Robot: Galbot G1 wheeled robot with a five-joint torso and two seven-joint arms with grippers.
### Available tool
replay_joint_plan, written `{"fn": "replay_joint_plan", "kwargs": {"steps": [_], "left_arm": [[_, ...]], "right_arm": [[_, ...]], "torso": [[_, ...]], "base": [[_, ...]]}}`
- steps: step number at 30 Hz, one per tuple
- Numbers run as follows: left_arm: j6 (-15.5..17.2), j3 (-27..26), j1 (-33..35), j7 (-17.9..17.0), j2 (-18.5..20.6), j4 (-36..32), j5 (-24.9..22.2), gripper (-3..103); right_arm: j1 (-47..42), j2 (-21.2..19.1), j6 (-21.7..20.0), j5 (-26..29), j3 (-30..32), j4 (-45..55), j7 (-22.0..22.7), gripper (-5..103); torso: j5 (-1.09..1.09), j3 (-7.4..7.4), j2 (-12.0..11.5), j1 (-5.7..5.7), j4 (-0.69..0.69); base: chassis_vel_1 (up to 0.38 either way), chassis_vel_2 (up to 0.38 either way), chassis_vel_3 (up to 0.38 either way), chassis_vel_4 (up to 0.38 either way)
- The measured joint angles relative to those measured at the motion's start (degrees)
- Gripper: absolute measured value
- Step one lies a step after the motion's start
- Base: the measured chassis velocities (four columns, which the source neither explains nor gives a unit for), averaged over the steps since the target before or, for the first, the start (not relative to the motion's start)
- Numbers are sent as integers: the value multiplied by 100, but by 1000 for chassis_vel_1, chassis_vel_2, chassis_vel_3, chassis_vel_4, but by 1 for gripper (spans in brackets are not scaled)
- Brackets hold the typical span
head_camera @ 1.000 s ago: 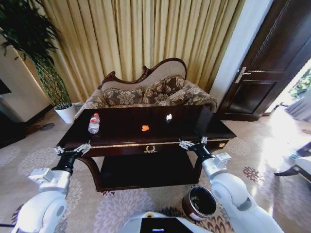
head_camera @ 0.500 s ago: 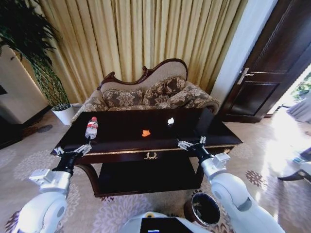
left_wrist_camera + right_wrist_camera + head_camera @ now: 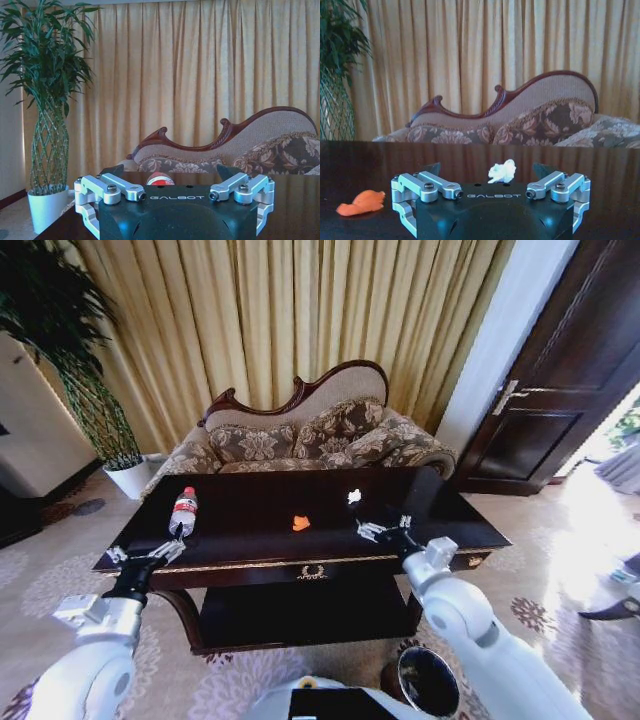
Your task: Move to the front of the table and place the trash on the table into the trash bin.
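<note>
The dark glossy table [image 3: 245, 540] stands in front of me. On it lie a clear bottle [image 3: 182, 512] with a red cap at the left, an orange scrap [image 3: 300, 523] in the middle and a white scrap [image 3: 353, 496] further back. My right gripper [image 3: 383, 531] is open over the tabletop, just short of the white scrap [image 3: 502, 171], with the orange scrap [image 3: 361, 202] off to one side. My left gripper [image 3: 145, 555] is open at the table's front left edge, facing the bottle's bottom end. The brown trash bin [image 3: 428, 682] sits on the floor under my right arm.
A patterned sofa [image 3: 320, 435] stands behind the table before yellow curtains. A tall plant in a white pot [image 3: 128, 477] is at the back left, and a dark door [image 3: 560, 390] at the right. Patterned carpet surrounds the table.
The view has shifted nearer to the table, and the bin has slid towards the picture's bottom edge. My right gripper has passed from the table's front edge to over the top.
</note>
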Motion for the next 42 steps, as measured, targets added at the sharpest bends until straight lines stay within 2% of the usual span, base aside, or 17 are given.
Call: {"fn": "replay_joint_plan", "kwargs": {"steps": [4, 10, 14, 18, 19, 23, 29, 36, 42], "left_arm": [[-12, 11, 35, -12, -40, -17, 56, 100], [-12, -21, 69, -20, -51, -48, 58, 100], [-13, -40, 97, -42, -74, -54, 64, 100], [-13, -40, 128, -48, -119, -39, 102, 100], [-13, -40, 128, -48, -119, -39, 102, 100], [-13, -30, 135, -49, -161, -22, 124, 100], [-18, -12, 118, -48, -154, -4, 127, 100], [-21, 15, 85, -44, -137, 6, 125, 100], [-37, -18, 95, -40, -125, 6, 108, 100]], "right_arm": [[772, -152, -32, 302, -405, -548, -22, 100], [1514, -145, -104, 539, -869, -1025, -40, 100], [2032, 21, -211, 702, -1246, -1352, 157, 100], [2574, 312, -358, 823, -1577, -1748, 574, 100], [2574, 312, -358, 823, -1577, -1748, 574, 100], [2908, 485, -645, 1072, -1732, -1997, 1109, 100], [3067, 549, -908, 1380, -1780, -2057, 1522, 100], [3189, 615, -1059, 1461, -1881, -2191, 1822, 100], [3220, 649, -1097, 1421, -1939, -2335, 1885, 99]], "torso": [[0, 1, -1, 1, 0], [-1, 1, -1, 1, 0], [-1, 1, -1, 1, 0], [0, 1, -1, 1, 0], [0, 1, -1, 1, 0], [0, 1, -1, 1, 0], [0, 1, -1, 1, -1], [0, 1, -1, 1, 0], [0, 1, -1, 1, 0]], "base": [[0, 0, 0, 0], [0, 0, 0, 0], [0, 0, 0, 0], [0, 0, 0, 0], [0, 0, 0, 0], [0, 0, 0, 0], [0, 0, 0, 0], [0, 0, 0, 0], [0, 0, 0, 0]]}}
